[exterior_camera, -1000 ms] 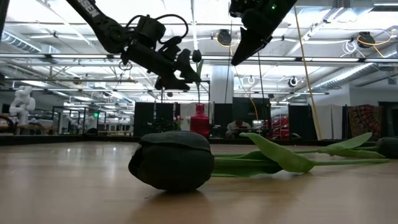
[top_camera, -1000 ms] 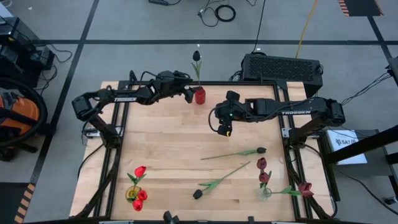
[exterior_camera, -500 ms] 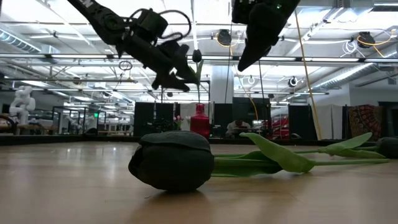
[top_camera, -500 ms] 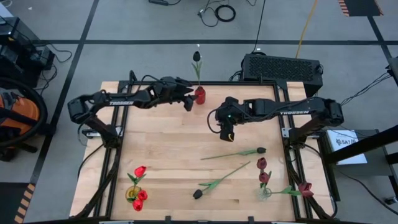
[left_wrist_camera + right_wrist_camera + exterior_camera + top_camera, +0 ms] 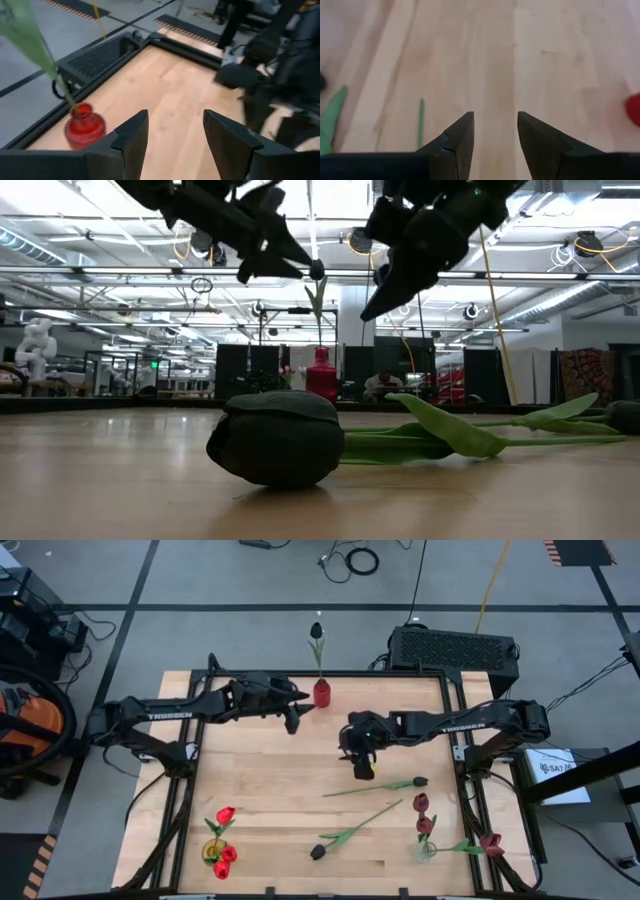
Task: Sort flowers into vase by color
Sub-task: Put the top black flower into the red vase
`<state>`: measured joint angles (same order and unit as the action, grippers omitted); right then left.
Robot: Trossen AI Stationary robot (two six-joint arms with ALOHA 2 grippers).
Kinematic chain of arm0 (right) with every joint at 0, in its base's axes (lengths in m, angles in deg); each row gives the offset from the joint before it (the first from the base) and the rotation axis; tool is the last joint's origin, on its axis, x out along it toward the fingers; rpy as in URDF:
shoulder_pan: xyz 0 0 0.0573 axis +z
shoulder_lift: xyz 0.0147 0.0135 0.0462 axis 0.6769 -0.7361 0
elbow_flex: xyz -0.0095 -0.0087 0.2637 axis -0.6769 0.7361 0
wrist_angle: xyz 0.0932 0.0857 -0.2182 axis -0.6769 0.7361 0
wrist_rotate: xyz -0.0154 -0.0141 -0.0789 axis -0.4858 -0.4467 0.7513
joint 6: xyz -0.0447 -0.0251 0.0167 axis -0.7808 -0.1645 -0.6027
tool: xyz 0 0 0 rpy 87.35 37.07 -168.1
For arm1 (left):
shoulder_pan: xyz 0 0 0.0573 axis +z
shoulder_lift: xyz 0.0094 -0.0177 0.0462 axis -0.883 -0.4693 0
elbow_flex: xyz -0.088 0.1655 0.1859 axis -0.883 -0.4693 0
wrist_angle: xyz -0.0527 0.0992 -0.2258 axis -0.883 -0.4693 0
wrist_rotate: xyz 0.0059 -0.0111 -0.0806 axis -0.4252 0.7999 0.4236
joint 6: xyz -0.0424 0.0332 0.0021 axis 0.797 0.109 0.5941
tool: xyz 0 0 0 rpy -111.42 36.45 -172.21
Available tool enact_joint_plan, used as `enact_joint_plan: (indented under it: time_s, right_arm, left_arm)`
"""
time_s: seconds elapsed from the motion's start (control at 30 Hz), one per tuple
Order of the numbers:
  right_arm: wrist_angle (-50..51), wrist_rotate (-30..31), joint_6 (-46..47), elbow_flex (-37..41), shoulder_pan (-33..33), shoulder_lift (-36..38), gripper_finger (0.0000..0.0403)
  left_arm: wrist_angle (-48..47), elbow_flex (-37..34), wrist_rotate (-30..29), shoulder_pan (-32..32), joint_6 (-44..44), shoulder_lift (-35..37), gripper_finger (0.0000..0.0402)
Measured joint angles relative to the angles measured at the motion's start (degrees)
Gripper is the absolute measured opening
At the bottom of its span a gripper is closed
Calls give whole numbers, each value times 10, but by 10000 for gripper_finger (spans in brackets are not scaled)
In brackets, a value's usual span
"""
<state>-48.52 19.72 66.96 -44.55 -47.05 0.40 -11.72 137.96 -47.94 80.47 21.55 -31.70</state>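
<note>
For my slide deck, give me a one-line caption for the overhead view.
Left gripper open beside the red vase holding a black tulip; right gripper open above two black tulips lying loose.

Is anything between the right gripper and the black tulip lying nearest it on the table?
Nothing visible. The right gripper hangs with jaws open and empty over bare wood, just beside the stem end of the black tulip. The left gripper is off by the red vase, out of the path.

Flowers (image 5: 370, 787) and vases on the table (image 5: 260, 775)

One vase (image 5: 321, 693) at the far edge, two (image 5: 214, 852) at the near corners (image 5: 428, 850); loose stems lie between, right of centre.
</note>
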Motion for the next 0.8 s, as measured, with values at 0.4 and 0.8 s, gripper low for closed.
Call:
enact_joint_plan:
  time_s: [0.4, 0.8]
  right_arm:
    - [-92, -80, -23, 103, 3, -4, 143]
    - [-78, -72, 71, 137, 50, -4, 110]
  left_arm:
    - [-1, 0, 6, -65, -46, 16, 194]
    - [-1, 0, 76, -99, -78, 16, 194]
